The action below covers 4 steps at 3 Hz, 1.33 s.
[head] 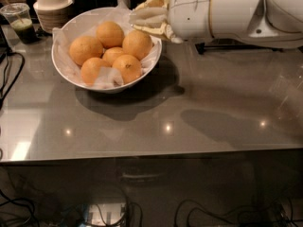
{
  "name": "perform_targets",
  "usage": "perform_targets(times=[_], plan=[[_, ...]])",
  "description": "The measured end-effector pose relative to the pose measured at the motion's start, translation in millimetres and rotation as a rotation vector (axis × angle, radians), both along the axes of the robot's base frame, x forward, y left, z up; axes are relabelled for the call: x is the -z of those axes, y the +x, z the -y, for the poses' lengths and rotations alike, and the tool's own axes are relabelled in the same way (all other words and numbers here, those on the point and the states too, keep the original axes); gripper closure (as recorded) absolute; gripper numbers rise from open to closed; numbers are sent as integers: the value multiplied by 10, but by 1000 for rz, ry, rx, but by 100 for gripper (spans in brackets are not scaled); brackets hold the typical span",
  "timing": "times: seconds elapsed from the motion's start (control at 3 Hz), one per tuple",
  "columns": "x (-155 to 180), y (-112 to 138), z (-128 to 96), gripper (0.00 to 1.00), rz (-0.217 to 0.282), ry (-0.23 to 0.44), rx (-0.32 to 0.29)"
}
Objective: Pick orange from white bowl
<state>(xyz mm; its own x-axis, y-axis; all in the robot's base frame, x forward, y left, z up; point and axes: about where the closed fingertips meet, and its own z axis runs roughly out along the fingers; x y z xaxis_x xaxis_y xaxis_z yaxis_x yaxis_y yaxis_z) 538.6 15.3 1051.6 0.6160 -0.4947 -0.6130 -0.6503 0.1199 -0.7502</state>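
Note:
The white bowl [60,72], lined with crinkled white paper, stands at the back left of the grey table [199,117]. It holds several oranges. The rightmost orange [137,44] lies against the right rim. My gripper [145,16] reaches in from the upper right on its white arm [222,11]. It hovers just above that rim and that orange. Its beige fingers [150,23] are apart and hold nothing.
A stack of beige ribbed bowls [51,8] and a plastic cup with a green drink [19,23] stand behind the bowl at the back left. Black cables [8,74] lie along the left edge. Dark objects line the back of the table.

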Motion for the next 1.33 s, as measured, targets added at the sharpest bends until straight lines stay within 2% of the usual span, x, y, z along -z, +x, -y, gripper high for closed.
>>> perform_targets(times=[0.33,1.33], plan=[[6,3,3,82,1,1,10],[5,2,0,12,1,1,9]])
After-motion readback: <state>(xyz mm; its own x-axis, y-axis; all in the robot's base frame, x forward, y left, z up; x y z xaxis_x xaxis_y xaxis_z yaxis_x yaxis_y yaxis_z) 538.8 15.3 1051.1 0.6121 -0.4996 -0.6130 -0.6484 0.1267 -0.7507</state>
